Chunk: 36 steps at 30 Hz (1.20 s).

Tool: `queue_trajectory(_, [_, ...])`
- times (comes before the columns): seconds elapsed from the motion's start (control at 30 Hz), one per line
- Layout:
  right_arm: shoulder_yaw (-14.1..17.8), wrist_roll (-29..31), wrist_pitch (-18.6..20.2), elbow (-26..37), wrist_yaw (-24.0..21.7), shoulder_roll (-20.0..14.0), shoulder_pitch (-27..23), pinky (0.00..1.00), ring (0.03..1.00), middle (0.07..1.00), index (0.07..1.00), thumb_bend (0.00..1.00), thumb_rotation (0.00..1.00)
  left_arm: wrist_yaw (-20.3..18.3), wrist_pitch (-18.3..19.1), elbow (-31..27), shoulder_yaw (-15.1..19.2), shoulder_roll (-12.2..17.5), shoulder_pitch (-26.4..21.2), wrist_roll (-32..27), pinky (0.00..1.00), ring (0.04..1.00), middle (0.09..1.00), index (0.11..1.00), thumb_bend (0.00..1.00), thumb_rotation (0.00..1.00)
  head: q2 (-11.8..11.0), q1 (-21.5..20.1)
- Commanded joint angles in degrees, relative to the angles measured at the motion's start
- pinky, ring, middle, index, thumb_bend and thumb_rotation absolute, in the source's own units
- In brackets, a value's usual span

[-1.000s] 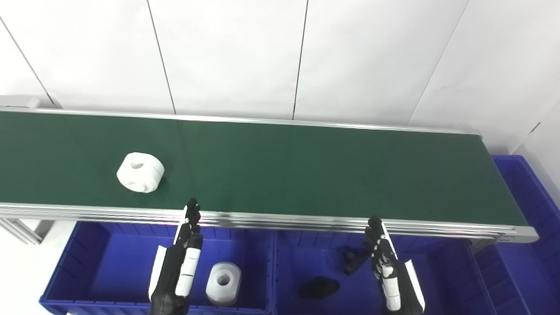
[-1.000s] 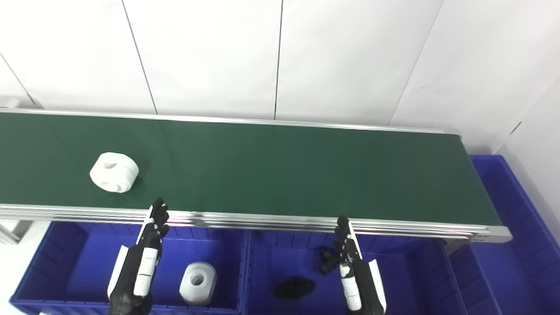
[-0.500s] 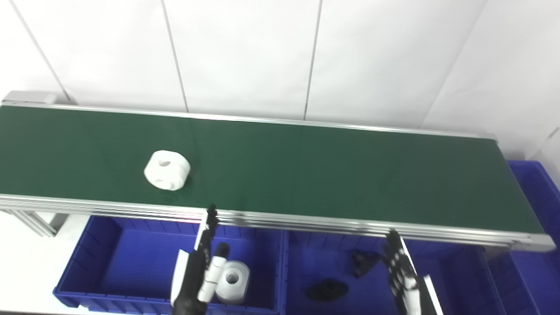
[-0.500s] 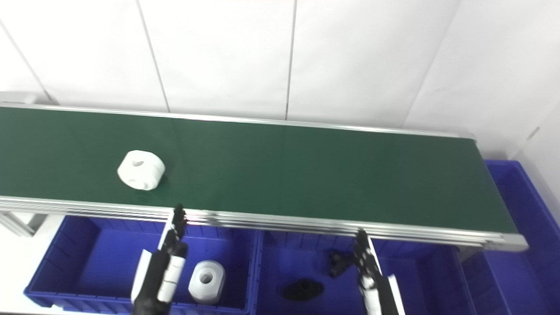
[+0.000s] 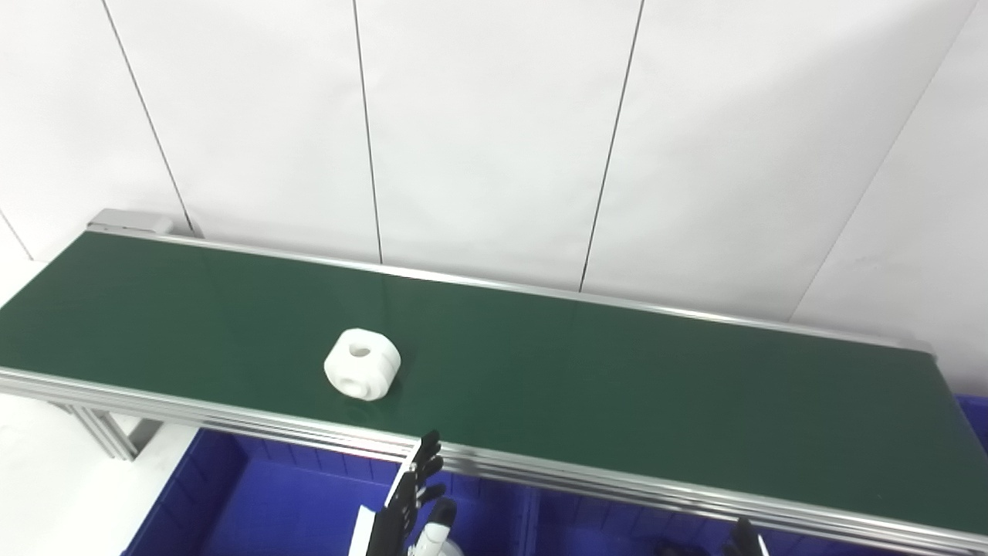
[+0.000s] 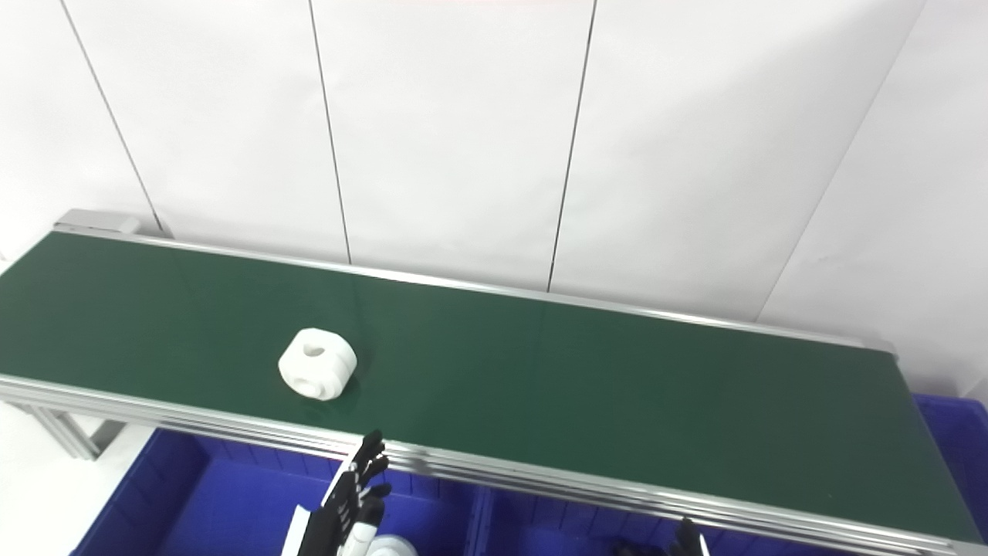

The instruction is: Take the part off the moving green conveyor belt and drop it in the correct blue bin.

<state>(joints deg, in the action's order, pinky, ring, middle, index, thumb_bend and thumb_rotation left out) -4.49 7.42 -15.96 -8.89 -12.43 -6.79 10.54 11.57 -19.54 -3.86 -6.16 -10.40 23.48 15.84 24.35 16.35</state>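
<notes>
White plastic part (image 5: 362,374), a squat rounded block with a round hole in its upper face and another in the side facing the camera, lies alone on the dark green conveyor belt (image 5: 617,386), nearer the front rail than the back one and somewhat left of the belt's middle. It has no marked long axis; it looks about as wide as it is deep. The black-and-white left hand (image 6: 347,510) rises from the bottom edge just in front of the silver front rail (image 6: 540,471), over a blue plastic bin (image 5: 255,502). Its fingers (image 5: 427,457) are spread and stretched upward, released and grasping nothing. From those fingers the part lies forward across the rail and a little to the left, near but not touching. Of the right hand (image 6: 687,538) only dark tips show at the bottom edge, so I cannot tell whether it is released or clenched; it is well apart from the part. The left hand is plainly nearer, and the pick looks to be its job: reach over the rail and close around the block from above. A white rounded object (image 6: 390,547) peeks into view beside the left hand, low in the bin.
</notes>
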Motion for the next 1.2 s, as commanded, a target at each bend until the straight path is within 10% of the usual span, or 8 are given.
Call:
queue_trajectory(0.0, [0.17, 0.16, -3.24, 0.94, -0.76, -0.21, -0.53, 1.00, 1.000, 1.000, 1.000, 0.90, 1.00, 0.93, -1.26, -0.52, -0.32, -0.32, -0.36, 1.27, 0.79, 0.895, 0.930, 0.918, 0.54, 0.94, 0.03, -0.04])
queue_trajectory(0.3, [0.15, 0.10, -3.48, 0.86, -1.00, -0.11, -0.61, 1.00, 1.000, 1.000, 1.000, 0.90, 1.00, 1.47, -4.17, 0.07, -1.13, 1.02, -0.84, 5.59, 0.76, 0.887, 0.921, 0.910, 0.54, 0.88, -0.16, 0.38])
queue_trajectory(0.5, [-0.45, -0.20, -3.99, -0.38, -1.21, 0.71, -1.48, 1.00, 1.000, 1.000, 1.000, 0.92, 1.00, 2.59, -7.34, -2.27, -3.86, 5.99, -2.77, 6.85, 0.71, 0.842, 0.864, 0.885, 0.82, 0.45, -1.29, 0.50])
queue_trajectory(0.67, [-1.11, -2.04, -4.62, -0.61, -0.81, 1.08, -1.88, 1.00, 1.000, 1.000, 1.000, 0.90, 1.00, 0.60, -6.69, -8.88, -2.68, 9.51, -5.62, 9.38, 0.64, 0.765, 0.790, 0.780, 0.94, 0.39, -0.50, 0.25])
queue_trajectory(1.0, [-1.97, -4.33, -4.51, -0.90, -0.32, 1.36, -2.72, 1.00, 1.000, 1.000, 1.000, 0.91, 1.00, -15.86, 3.58, -21.89, -0.17, 23.23, -20.43, 21.69, 0.59, 0.738, 0.758, 0.717, 1.00, 0.29, 1.06, 0.01])
queue_trajectory(1.17, [-2.41, -5.01, -4.55, -0.98, -0.12, 1.81, -3.04, 1.00, 1.000, 1.000, 1.000, 0.93, 1.00, -22.87, 7.11, -20.29, -1.34, 27.04, -28.35, 27.15, 0.74, 0.796, 0.810, 0.761, 1.00, 0.22, 1.52, -0.47])
